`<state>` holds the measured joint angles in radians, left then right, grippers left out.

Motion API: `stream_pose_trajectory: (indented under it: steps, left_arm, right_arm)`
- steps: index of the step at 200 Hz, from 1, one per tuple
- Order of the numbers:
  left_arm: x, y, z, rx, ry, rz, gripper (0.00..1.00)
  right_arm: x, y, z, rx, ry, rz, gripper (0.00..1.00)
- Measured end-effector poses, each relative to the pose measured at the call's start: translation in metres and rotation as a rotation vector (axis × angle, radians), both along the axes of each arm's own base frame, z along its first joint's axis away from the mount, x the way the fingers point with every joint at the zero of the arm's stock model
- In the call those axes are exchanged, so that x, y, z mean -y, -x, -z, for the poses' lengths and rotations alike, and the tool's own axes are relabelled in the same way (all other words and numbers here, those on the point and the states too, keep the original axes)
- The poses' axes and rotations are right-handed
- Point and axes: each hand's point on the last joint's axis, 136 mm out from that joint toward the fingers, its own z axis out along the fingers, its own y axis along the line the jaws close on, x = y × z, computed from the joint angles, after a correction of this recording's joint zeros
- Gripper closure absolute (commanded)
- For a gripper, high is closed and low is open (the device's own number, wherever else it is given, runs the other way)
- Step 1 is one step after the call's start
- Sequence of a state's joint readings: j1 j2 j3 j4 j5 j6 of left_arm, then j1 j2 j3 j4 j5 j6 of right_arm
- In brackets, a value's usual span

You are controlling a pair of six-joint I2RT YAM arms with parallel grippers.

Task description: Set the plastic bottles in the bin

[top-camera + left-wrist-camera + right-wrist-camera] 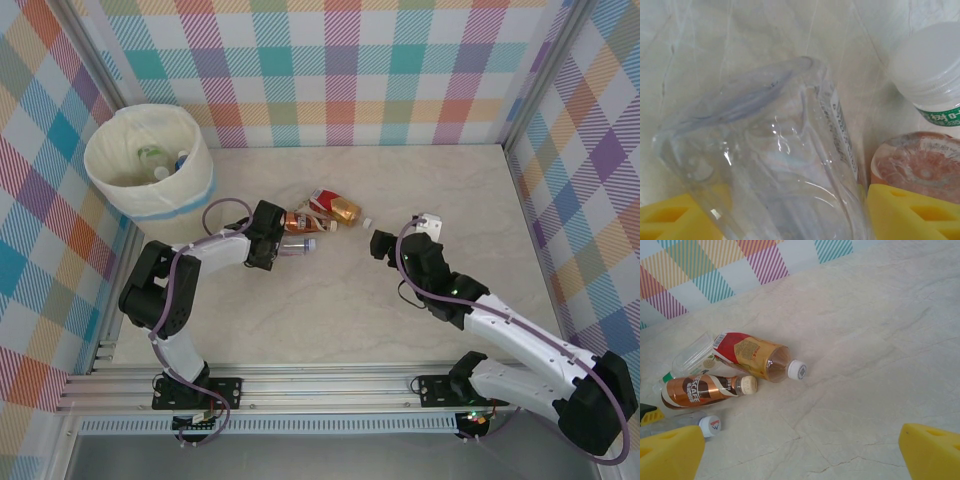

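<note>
right of the bin (196, 188), jaws of the left gripper (795, 220) flank a bottle (775, 150), likely light, crushable and slick, best held mid-body. whether they pinch it is unclear. the right gripper (800, 455) hangs with jaws spread.

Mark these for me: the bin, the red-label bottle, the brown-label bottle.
the bin (150, 210): top external view, on its near side wall.
the red-label bottle (752, 356): right wrist view, middle of its label.
the brown-label bottle (695, 390): right wrist view, on its label.
</note>
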<state>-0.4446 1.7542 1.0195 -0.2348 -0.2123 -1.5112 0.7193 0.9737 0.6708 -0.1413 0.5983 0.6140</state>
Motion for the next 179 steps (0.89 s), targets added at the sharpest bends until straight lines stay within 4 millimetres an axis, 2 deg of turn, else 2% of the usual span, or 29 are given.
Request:
stream_pose_trajectory:
  steps: [27,61,89,133,179]
  left_arm:
    - [-0.002,-0.005,-0.002,0.013,-0.030,0.010,0.29]
    - [-0.002,-0.006,0.010,-0.010,-0.059,0.029,0.33]
    - [-0.001,-0.006,0.010,0.006,-0.079,0.083,0.34]
    - [0.005,-0.001,0.007,0.094,-0.121,0.278,0.43]
    - [0.022,0.003,0.001,0.167,-0.140,0.496,0.54]
  right_arm:
    - [0.001,0.001,0.002,-0.003,0.005,0.003,0.00]
    - [0.002,0.001,0.003,-0.009,0.010,0.003,0.00]
    - [0.002,0.002,0.003,-0.007,0.009,0.003,0.00]
    - [0.003,0.001,0.002,-0.005,0.009,0.007,0.00]
    - [0.002,0.000,0.008,-0.018,0.024,0.010,0.00]
